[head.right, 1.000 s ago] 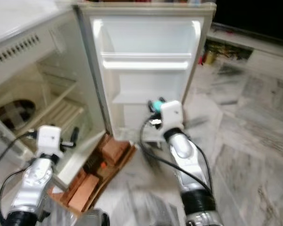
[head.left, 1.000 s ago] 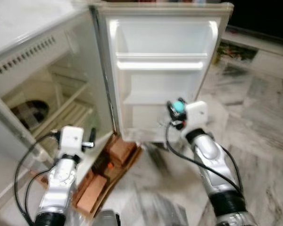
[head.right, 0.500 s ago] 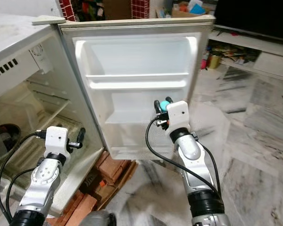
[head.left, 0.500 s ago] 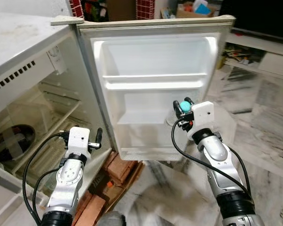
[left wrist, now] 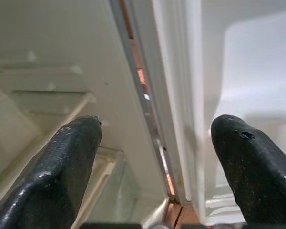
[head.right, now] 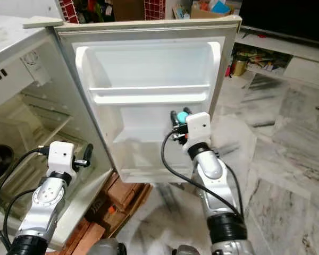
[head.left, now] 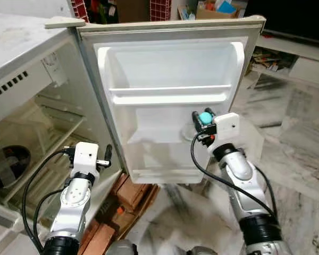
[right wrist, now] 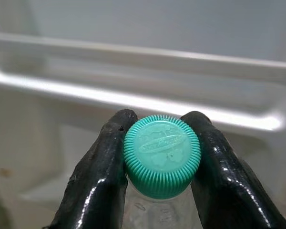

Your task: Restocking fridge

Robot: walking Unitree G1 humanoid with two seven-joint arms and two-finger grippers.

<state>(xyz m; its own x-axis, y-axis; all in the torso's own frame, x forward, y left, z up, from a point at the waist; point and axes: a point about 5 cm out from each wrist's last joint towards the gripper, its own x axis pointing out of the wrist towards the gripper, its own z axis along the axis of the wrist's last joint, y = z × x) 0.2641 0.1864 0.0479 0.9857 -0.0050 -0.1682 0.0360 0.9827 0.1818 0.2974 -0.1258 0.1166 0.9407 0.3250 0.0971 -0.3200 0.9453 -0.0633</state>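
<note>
Nearest the robot, a stack of reddish bricks [head.left: 132, 187] lies on the marble floor [head.left: 292, 159] under the fridge's lower corner. Just above them on the left, the left gripper [left wrist: 157, 157] hangs with its two black fingers [left wrist: 62, 167] spread wide apart and holding nothing, aimed at the seam where the fridge body meets the open door [head.left: 170, 101]. To its left is the fridge interior [head.left: 37, 143], with pale shelves and a dark round shape low down (too dim to identify).

Farther on and to the right, the right gripper [head.left: 203, 118] is raised in front of the door's inner face, level with the lower door shelf [head.left: 159, 135]. Its fingers [right wrist: 100, 162] are clamped on either side of the ribbed teal cap [right wrist: 162, 155] of a clear bottle [right wrist: 157, 212], whose body hangs below the cap. The upper door shelf [head.left: 167, 95] runs across above it.

Beyond the door, a low white shelf [head.left: 295, 58] with clutter lines the far right wall.
</note>
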